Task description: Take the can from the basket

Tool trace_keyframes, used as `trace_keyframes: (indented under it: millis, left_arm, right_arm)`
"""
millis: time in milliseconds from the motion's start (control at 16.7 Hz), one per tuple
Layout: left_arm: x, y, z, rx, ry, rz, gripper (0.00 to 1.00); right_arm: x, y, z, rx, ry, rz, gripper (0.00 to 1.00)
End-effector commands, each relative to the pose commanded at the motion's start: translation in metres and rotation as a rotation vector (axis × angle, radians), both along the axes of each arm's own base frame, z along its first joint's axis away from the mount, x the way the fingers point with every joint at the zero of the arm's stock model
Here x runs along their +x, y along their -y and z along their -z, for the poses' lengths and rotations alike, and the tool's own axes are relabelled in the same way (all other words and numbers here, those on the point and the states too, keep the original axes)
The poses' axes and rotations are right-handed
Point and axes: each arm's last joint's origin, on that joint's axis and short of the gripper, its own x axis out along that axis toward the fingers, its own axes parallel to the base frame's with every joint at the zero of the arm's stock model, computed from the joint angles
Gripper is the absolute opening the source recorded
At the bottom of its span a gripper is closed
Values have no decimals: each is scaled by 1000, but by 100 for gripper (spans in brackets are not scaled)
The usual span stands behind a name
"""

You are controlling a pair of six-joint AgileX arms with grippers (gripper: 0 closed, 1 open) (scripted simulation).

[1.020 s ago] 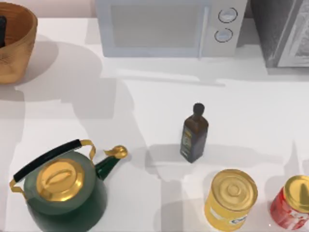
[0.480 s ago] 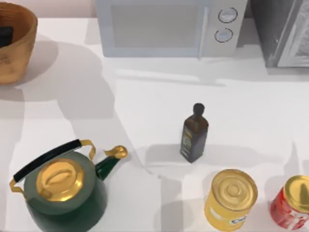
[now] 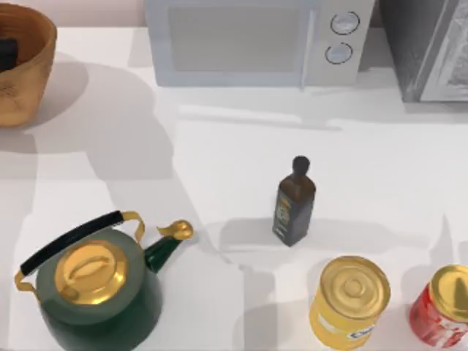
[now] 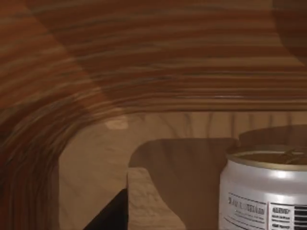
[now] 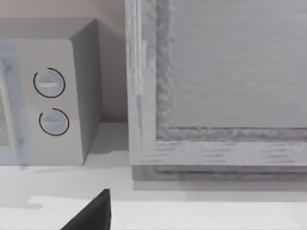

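Note:
The basket (image 3: 29,80), round, woven and orange-brown, stands at the table's far left corner, partly cut off by the top view's edge. A dark part of my left gripper (image 3: 4,53) sits down inside it. In the left wrist view, the basket's curved inner wall (image 4: 144,62) rises close ahead. The can (image 4: 264,191), white-sided with a pale gold top, stands upright on the basket floor. A dark tip of the left gripper (image 4: 112,215) lies beside the can, apart from it. A dark edge of my right gripper (image 5: 91,213) hangs near the back right of the table.
A white microwave (image 3: 256,40) and a grey appliance (image 3: 431,47) line the back edge. A dark bottle (image 3: 294,205) stands mid-table. A green kettle (image 3: 95,289) sits front left. A big yellow can (image 3: 351,301) and a red can (image 3: 442,307) stand front right.
The dark shape of my left gripper inside the basket has shifted slightly and sits lower. The arm's shadow on the table has moved a little. Everything else is still.

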Motion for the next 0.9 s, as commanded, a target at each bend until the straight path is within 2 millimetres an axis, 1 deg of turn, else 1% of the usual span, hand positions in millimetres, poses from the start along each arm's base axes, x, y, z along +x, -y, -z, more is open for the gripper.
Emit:
trace_keyframes:
  millis: [600, 660, 900]
  left_arm:
    - [0, 0, 0, 0, 0, 0, 2]
    - [0, 0, 0, 0, 0, 0, 0]
    - [0, 0, 0, 0, 0, 0, 0]
  right_arm:
    - [0, 0, 0, 0, 0, 0, 100]
    - [0, 0, 0, 0, 0, 0, 100]
    - [0, 0, 0, 0, 0, 0, 100]
